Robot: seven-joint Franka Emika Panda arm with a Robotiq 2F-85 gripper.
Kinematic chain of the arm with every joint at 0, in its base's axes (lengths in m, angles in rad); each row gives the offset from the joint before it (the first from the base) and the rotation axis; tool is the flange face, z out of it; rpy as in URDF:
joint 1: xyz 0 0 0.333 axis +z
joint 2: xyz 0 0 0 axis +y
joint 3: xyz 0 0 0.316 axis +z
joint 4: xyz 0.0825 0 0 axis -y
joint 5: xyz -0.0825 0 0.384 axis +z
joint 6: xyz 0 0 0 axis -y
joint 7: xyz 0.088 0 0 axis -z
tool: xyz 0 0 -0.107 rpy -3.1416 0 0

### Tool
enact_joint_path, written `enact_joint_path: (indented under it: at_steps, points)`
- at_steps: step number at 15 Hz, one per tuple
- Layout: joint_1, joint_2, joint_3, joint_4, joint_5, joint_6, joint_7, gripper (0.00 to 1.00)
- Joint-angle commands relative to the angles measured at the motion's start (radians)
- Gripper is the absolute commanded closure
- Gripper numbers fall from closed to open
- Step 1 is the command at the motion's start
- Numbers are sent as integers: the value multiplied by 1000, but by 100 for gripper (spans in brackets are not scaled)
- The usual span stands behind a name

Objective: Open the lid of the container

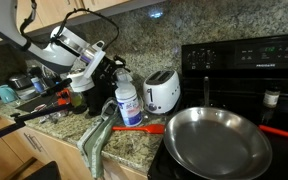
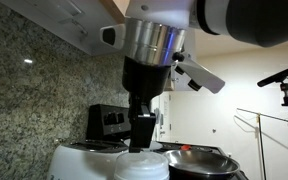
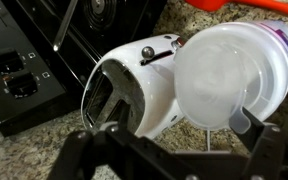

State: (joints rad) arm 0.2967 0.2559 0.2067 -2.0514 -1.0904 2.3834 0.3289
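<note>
The container point(image 1: 129, 100) is a white plastic tub with a blue label and a whitish lid, standing on the granite counter. In the wrist view its translucent round lid point(image 3: 224, 75) faces the camera, and a small tab on the lid's rim point(image 3: 242, 120) lies close to the right finger. My gripper point(image 1: 111, 68) hangs just above and beside the container's top. It is open, with its dark fingers spread wide point(image 3: 174, 152) and nothing between them. In an exterior view the gripper point(image 2: 140, 132) fills the middle of the frame and the container shows below it.
A white toaster point(image 1: 162, 92) stands right next to the container, and it also shows in the wrist view point(image 3: 124, 85). A steel frying pan point(image 1: 217, 140) sits on the black stove. A red spatula point(image 1: 144, 127) and a green cloth point(image 1: 97, 140) lie at the counter front. Clutter sits on the counter behind the arm.
</note>
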Motion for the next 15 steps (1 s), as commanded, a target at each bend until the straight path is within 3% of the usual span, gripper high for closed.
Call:
enact_joint_path:
  at_steps: [1,15]
  points:
    - [8,-19,-8,14,-53,-7,66,0]
    - [-45,16,-49,108,-34,-38,65,0]
